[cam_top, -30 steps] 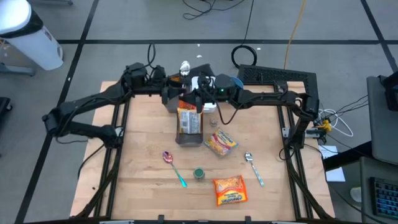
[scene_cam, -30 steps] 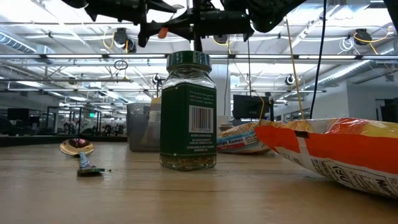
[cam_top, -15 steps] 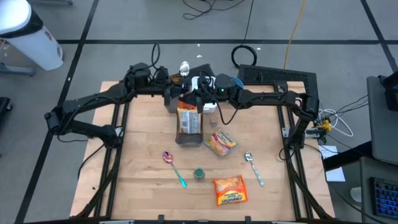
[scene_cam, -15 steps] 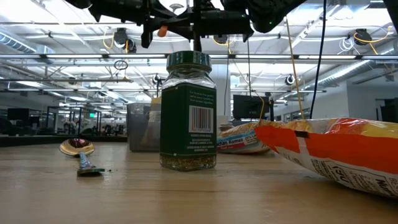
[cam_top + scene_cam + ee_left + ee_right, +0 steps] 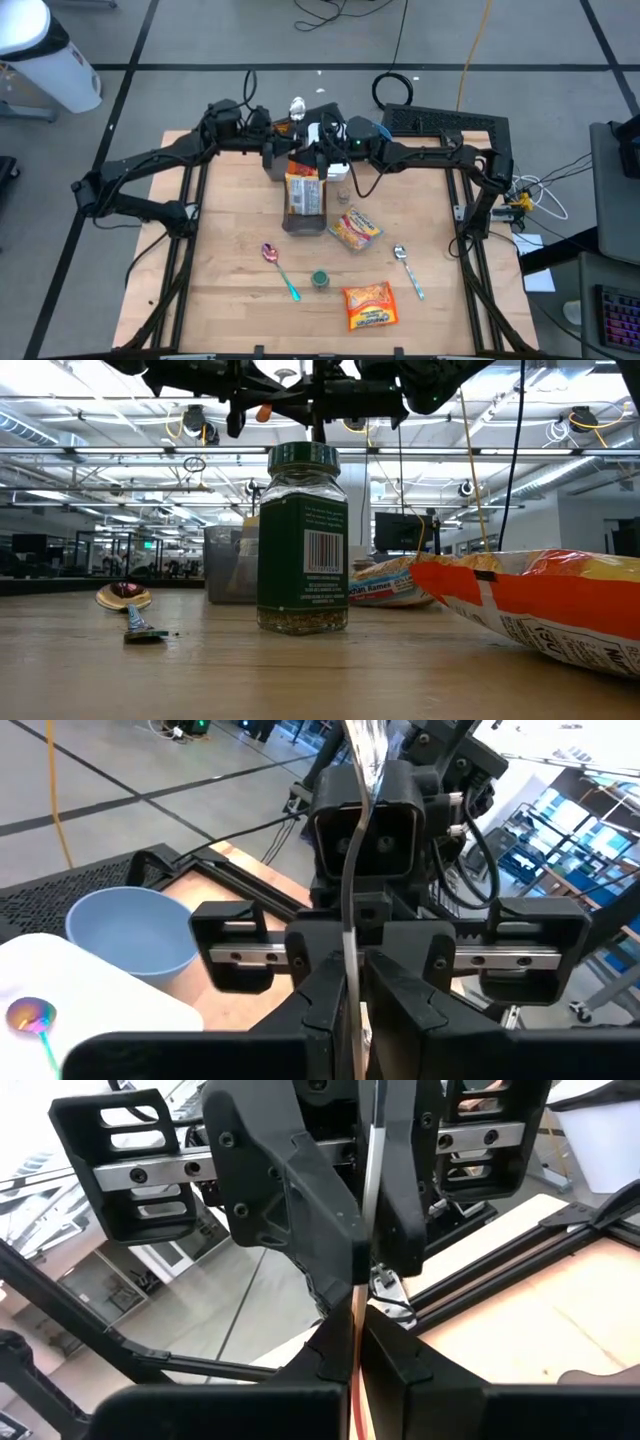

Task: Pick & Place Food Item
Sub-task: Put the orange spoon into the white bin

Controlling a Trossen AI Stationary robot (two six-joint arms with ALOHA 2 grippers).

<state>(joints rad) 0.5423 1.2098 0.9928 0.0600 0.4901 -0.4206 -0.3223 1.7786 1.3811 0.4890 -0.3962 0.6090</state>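
Note:
A silver spoon is held up at the table's far middle, where both arms meet. My left gripper and my right gripper face each other, each shut on the spoon's handle. In the high view the left gripper comes from the left and the right gripper from the right. A food packet lies in a grey bin. A green-lidded spice jar stands upright on the wood. My left gripper pinches the spoon's thin handle between its two fingers, coming level from the table's left. The handle runs edge-on up past the fingers. My right gripper pinches the same handle between its two fingers, level from the table's right. The packet lies below both.
A noodle packet, an orange snack bag and two spoons lie on the near half of the table. A blue bowl and a white plate sit at the far edge.
My left gripper has shut on the spoon's handle, its fingers drawing together while the arm stayed where it was. My right gripper has kept its hold, and the spoon is held up as before.

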